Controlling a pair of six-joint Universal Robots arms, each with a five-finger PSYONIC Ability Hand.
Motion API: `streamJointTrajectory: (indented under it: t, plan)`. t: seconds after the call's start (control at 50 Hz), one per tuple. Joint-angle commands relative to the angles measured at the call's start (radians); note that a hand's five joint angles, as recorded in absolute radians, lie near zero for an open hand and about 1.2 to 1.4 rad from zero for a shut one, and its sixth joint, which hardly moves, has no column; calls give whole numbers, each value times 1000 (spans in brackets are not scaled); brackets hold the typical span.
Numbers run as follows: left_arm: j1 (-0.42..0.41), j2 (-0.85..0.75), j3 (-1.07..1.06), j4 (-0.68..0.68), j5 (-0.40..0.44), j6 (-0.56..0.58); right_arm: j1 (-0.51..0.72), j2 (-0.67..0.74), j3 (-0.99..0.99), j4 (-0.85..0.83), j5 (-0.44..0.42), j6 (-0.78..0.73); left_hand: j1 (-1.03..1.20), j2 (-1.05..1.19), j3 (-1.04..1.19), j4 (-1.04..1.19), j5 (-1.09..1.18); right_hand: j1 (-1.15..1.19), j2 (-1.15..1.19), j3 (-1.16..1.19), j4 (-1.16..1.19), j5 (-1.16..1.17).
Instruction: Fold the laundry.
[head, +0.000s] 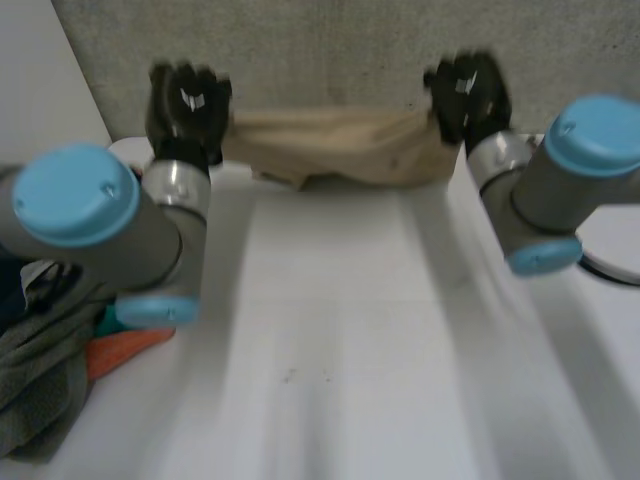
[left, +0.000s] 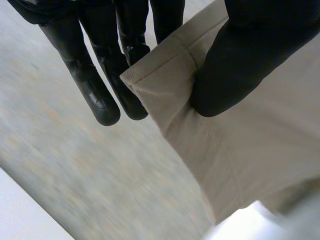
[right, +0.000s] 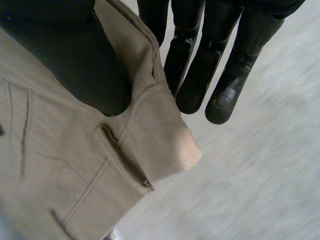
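While pinching beige trousers (head: 340, 150) between thumb and fingers, left hand (head: 187, 100) at hem, right hand (head: 468, 90) at waistband, could lose grip if stretched harder.

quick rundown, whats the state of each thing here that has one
beige garment: held spread between both hands, sagging in the middle, not folded
left hand: shut on a hemmed corner of the garment, thumb pinching it against the fingers
right hand: shut on the waistband end, thumb pressed beside a belt loop
pile of clothes: crumpled and unfolded beside the left arm
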Motion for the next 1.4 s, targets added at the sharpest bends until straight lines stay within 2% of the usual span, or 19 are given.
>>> streamJointTrajectory:
  t: [0.02,0.16,0.26,0.36,0.38,0.46,0.54,0.64,0.74,0.8,0.88,0.92,1.0,1.16,1.3,1.32,1.36,1.38,1.4]
  plan:
    - [-9,-24,-177,-25,1,-10,0,51,151,121,-18,-52,229,198,203,194,258,340,217,197,206,236]
    - [-18,57,-316,-151,2,-5,-3,-27,276,283,-17,-133,229,198,203,194,258,340,217,197,206,236]
    - [-32,160,-390,-292,4,-9,-5,-190,425,424,-11,-195,229,198,203,194,258,340,217,197,206,236]
    - [-98,246,-453,-494,2,-9,-5,-279,508,556,-3,-233,229,198,203,194,258,340,217,197,206,236]
    - [-113,268,-471,-569,2,-16,-5,-305,526,606,2,-247,229,198,203,194,258,340,217,197,206,236]
    - [-142,313,-499,-704,4,-16,-25,-365,585,787,29,-316,229,198,203,194,258,340,217,197,206,236]
    - [-188,351,-521,-825,13,-13,-52,-425,666,941,35,-418,229,198,203,194,258,340,217,197,206,236]
    - [-250,373,-510,-913,18,1,-60,-495,731,992,26,-491,229,198,203,194,258,340,217,197,206,236]
    - [-235,342,-415,-852,16,40,-92,-494,708,970,17,-491,229,198,203,194,258,340,217,197,206,236]
    - [-199,243,-315,-716,15,75,-107,-470,665,901,3,-471,229,198,203,194,258,340,217,197,206,236]
    - [-127,112,-160,-524,15,121,-112,-367,573,745,26,-368,229,198,203,194,258,340,217,197,206,236]
    - [-112,28,-64,-423,18,150,-111,-331,524,671,52,-307,229,198,203,194,258,340,217,197,206,236]
    - [-106,-152,114,-276,19,205,-101,-282,459,578,100,-276,229,198,203,194,258,340,217,197,206,236]
    - [-103,-484,456,-110,39,322,-98,-72,332,314,137,-276,229,198,203,194,258,340,217,197,206,236]
    - [-100,-676,666,-65,101,336,-97,87,238,79,153,-320,229,198,203,194,258,340,217,197,206,236]
    - [-98,-711,696,-60,111,337,-97,103,232,58,157,-330,229,198,203,194,258,292,168,149,158,187]
    - [-98,-741,720,-56,111,337,-97,124,221,13,166,-345,229,198,203,194,258,-21,-145,-164,-155,-126]
    - [-98,-757,729,-53,111,339,-97,143,215,-28,179,-357,229,198,203,194,258,-461,-585,-604,-596,-566]
    - [-98,-761,730,-51,110,339,-97,147,212,-47,187,-362,220,189,195,186,250,-655,-779,-798,-789,-760]
